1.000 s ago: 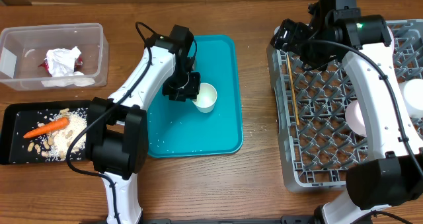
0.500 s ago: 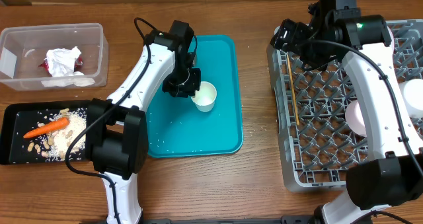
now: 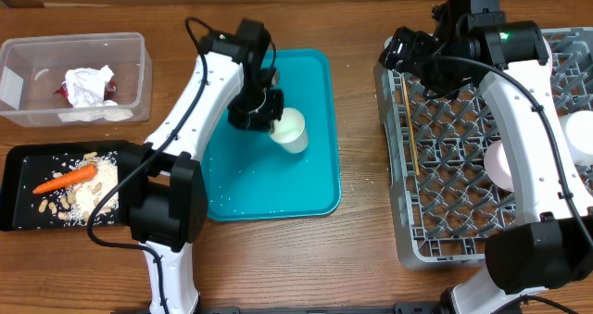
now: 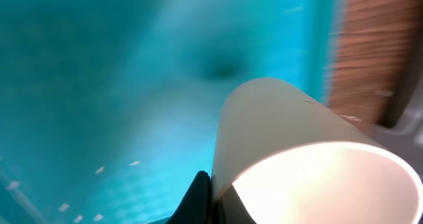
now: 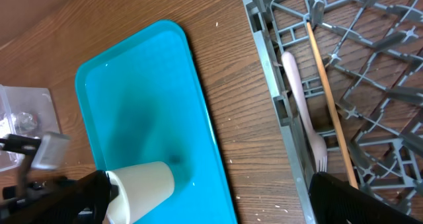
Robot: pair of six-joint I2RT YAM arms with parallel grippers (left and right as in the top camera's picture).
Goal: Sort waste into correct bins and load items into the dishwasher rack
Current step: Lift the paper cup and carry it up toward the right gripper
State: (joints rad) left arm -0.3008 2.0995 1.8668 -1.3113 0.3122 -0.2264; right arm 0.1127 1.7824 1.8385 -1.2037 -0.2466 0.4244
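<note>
A small white cup (image 3: 289, 129) hangs tilted over the teal serving tray (image 3: 306, 189), its mouth turned toward my left wrist camera. My left gripper (image 3: 267, 113) is shut on the cup's rim (image 4: 213, 184), one finger outside and one inside the wall. My right gripper (image 3: 405, 53) hovers open over the far left corner of the grey dishwasher rack (image 3: 445, 175), holding nothing; two dark fingers show in its own view. A wooden chopstick (image 3: 410, 129) and a pale fork (image 5: 301, 105) lie in the rack's left edge.
The clear tub (image 3: 18, 55) at far left holds a crumpled napkin (image 3: 88, 84). The black tray (image 3: 18, 212) below it holds a carrot (image 3: 65, 179) and scraps. White crumbs dot the teal tray. A white bowl (image 3: 500, 164) sits in the rack.
My left gripper has shut on the cup's rim and raised it off the teal tray, tipping it on its side. The right arm has not moved.
</note>
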